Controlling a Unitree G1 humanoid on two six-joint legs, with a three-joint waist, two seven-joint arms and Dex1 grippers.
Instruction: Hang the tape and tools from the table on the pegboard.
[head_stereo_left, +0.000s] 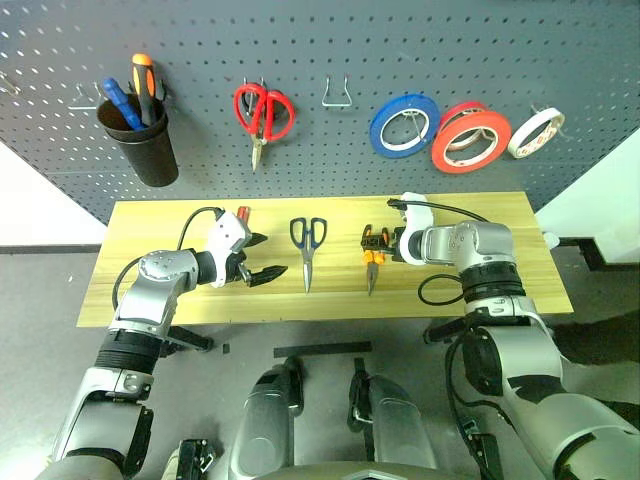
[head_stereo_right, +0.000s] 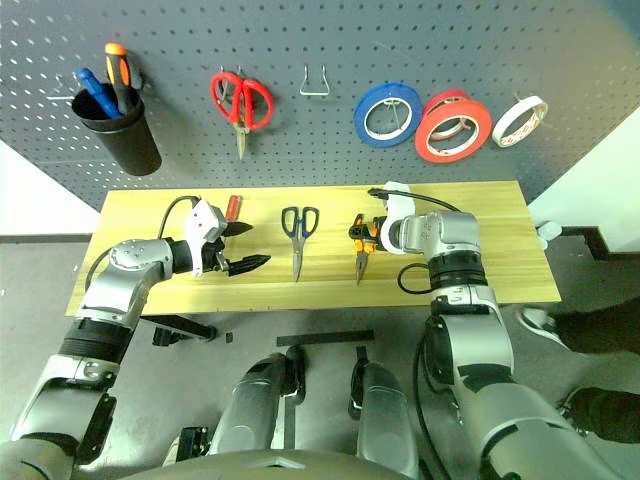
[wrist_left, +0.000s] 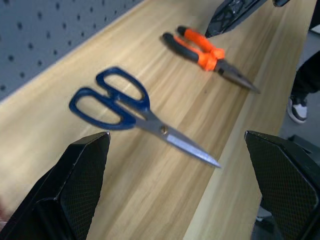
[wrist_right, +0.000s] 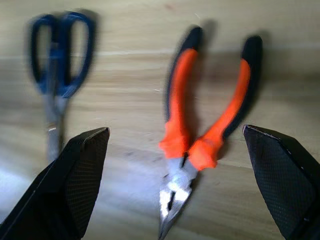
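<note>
Jaws of the right gripper (wrist_right: 175, 185) stand spread wide and empty just over the orange-and-black pliers (head_stereo_left: 372, 255), whose handles lie between the two fingers in the right wrist view, not touched. Left gripper (head_stereo_left: 262, 258) is likewise released, holding nothing, beside the blue-handled scissors (head_stereo_left: 308, 243) lying flat mid-tabletop (head_stereo_left: 150, 300). A red-handled screwdriver (head_stereo_left: 242, 214) lies just behind the left wrist. Up on the pegboard (head_stereo_left: 330, 150), the whitish tape roll (head_stereo_left: 534, 132) already hangs at far right.
</note>
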